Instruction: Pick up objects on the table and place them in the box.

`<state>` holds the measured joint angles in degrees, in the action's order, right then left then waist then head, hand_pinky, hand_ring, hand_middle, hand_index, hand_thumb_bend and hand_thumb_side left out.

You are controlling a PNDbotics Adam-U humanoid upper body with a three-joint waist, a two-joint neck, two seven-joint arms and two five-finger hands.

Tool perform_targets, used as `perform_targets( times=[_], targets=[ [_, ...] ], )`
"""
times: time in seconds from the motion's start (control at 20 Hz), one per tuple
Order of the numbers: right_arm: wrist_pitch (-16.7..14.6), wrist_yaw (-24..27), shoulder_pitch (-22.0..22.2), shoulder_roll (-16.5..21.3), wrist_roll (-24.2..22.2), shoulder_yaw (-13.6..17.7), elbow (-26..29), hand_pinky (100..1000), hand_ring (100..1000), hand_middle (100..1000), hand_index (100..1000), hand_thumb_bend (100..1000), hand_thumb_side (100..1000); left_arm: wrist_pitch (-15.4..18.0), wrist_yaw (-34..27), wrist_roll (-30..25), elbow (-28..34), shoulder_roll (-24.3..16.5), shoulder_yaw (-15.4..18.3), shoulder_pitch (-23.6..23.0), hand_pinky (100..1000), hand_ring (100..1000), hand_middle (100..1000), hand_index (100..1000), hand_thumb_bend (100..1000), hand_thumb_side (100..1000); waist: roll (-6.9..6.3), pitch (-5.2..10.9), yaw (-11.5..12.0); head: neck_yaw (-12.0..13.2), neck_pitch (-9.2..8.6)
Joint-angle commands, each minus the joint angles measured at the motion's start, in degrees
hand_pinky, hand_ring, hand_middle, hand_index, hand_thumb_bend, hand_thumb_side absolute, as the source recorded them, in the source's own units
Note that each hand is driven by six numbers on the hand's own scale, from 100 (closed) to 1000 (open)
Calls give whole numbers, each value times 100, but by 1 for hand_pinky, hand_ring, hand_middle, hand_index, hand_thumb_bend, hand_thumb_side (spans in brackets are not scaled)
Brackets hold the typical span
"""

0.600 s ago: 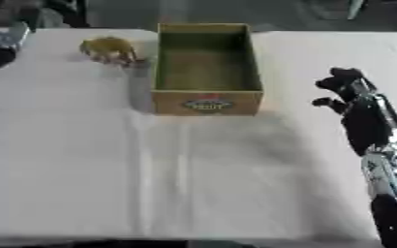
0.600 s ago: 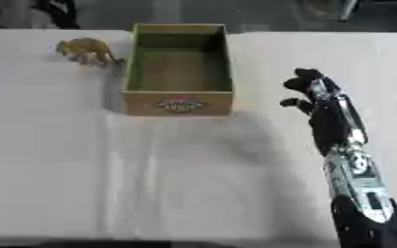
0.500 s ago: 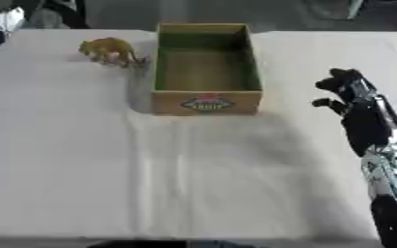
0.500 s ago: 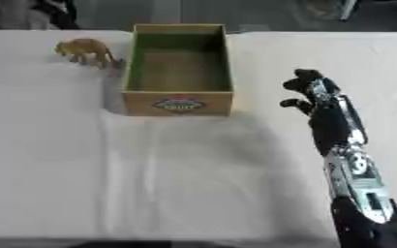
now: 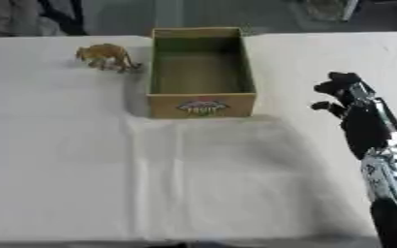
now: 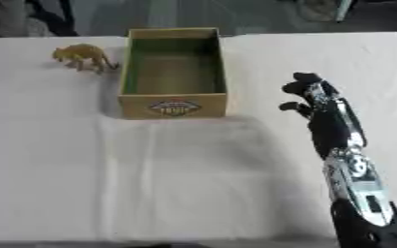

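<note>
A small tan toy animal stands on the white table, just left of the box's far end and apart from it. The open cardboard box, green inside with a label on its near wall, sits at the far middle and looks empty. To the right of the box, over the table, hangs my right hand, black, with relaxed fingers pointing away and nothing in it. My left hand shows in neither view.
A white cloth with fold lines covers the table. The table's far edge runs along the top, with dark shapes behind it. My right forearm fills the lower right corner.
My left hand, seen earlier at the upper left corner, has drawn back out of view. The right hand, the box and the toy have stayed put.
</note>
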<state>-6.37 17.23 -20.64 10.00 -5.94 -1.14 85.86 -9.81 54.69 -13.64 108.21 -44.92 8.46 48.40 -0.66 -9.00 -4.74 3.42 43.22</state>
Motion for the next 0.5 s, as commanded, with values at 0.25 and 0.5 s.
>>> perform_targets(
  times=[0.25,0.5],
  targets=[
    [1,-24,-22,133,-32,-22,42,571,771,606,750,100,614,185,753,-474,-1758,67,-332,883,612,587,600,710,764,100,-14,146,-67,53,15],
    [7,-30,5,138,-50,-44,24,571,771,606,751,100,617,323,1302,-411,-3373,342,-562,1443,604,580,592,706,767,100,-33,176,-126,106,38]
  ],
)
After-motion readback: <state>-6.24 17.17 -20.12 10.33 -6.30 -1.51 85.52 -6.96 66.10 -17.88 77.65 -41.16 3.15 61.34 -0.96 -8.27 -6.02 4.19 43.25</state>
